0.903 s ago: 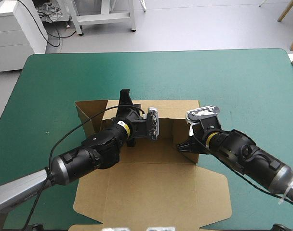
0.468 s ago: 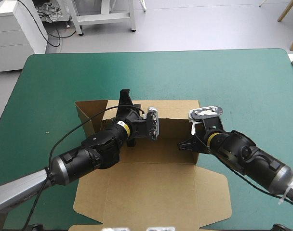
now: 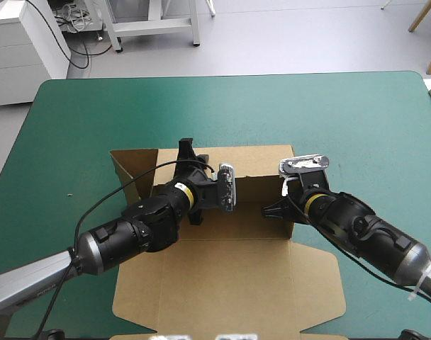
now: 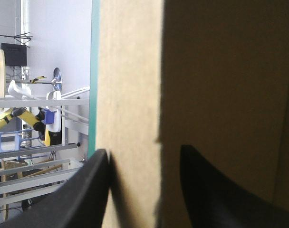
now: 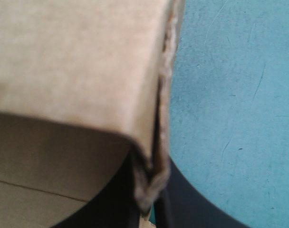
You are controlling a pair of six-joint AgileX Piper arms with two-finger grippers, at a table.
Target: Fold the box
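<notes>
No text, label, brand, number or sign can be read on the brown box (image 3: 230, 283) or on the teal-green cover (image 3: 272, 106) in any view.

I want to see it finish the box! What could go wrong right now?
The right gripper pinches the box only at a corner edge of its right wall, where the board looks crumpled, so it might slip off or tear. The left side flap leans outward, not tucked, so the far wall at the left gripper could flop back down.
</notes>
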